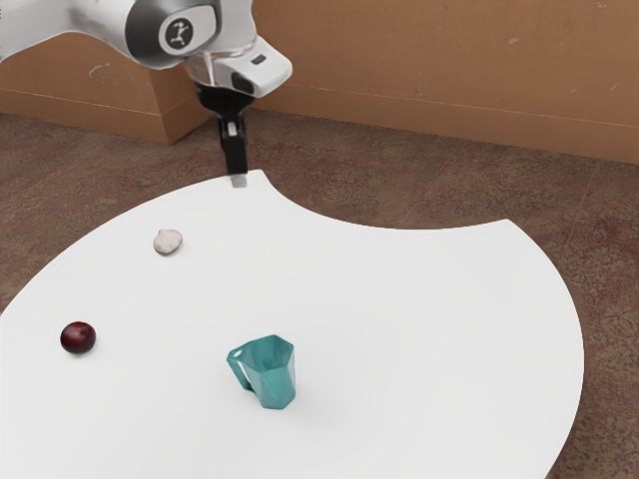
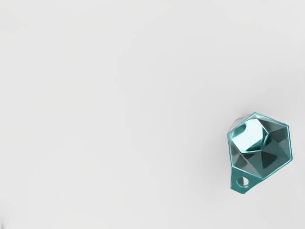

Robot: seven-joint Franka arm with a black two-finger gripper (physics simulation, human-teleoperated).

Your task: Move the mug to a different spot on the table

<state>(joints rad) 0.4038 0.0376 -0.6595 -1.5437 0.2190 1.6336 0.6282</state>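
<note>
A teal faceted mug point(image 1: 266, 370) stands upright on the round white table point(image 1: 419, 329), toward its front, with the handle turned to the exterior view's left. In the wrist view the mug point(image 2: 259, 150) is seen from above, its inside empty and its handle ring point(image 2: 242, 182) sticking out. My gripper point(image 1: 237, 178) hangs pointing down over the table's far edge, well behind the mug and high above it. It holds nothing.
A pale garlic bulb point(image 1: 168, 241) lies on the table's left part. A dark red plum point(image 1: 78, 337) lies nearer the left front edge. The tabletop has a curved cut-out at the back. Brown carpet and a wooden wall surround it.
</note>
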